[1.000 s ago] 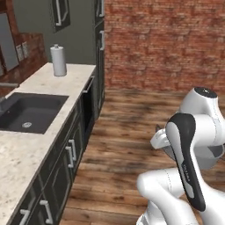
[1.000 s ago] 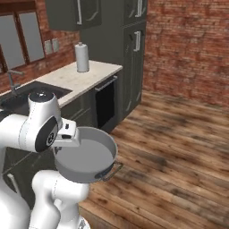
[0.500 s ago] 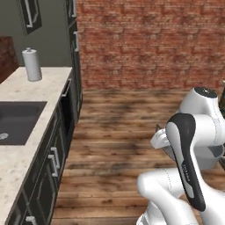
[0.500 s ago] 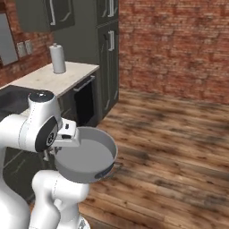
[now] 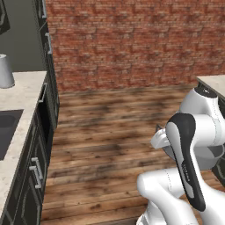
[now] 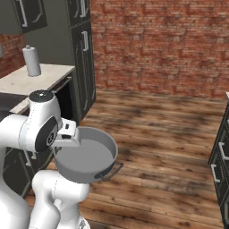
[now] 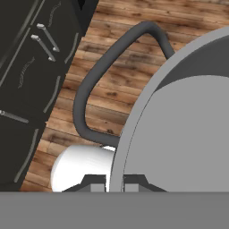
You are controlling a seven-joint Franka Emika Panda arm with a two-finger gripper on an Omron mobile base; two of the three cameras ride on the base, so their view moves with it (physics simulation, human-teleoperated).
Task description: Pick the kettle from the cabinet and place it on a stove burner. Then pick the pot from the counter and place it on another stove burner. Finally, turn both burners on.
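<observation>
The hand (image 7: 115, 183) is clamped on the rim of the pot (image 6: 87, 154), one fingertip (image 7: 95, 183) outside the wall and the other inside it. In the hand view the pot's grey wall and floor take up the right side, and one dark loop handle (image 7: 96, 80) curves out from the rim over the wood floor (image 6: 170, 134).

In the right base view the pot hangs in the air in front of the arm, well above the floor and off the table (image 6: 31, 78), roughly upright, with its open mouth showing and a loop handle sticking out at its lower right.

A paper towel roll (image 6: 31, 61) stands upright on the table near its far edge, beside the tall dark cabinet (image 6: 82, 53). In the left base view a dark sink (image 5: 6, 132) sits in the table at the left edge. A brick wall (image 5: 132, 39) closes the back.
</observation>
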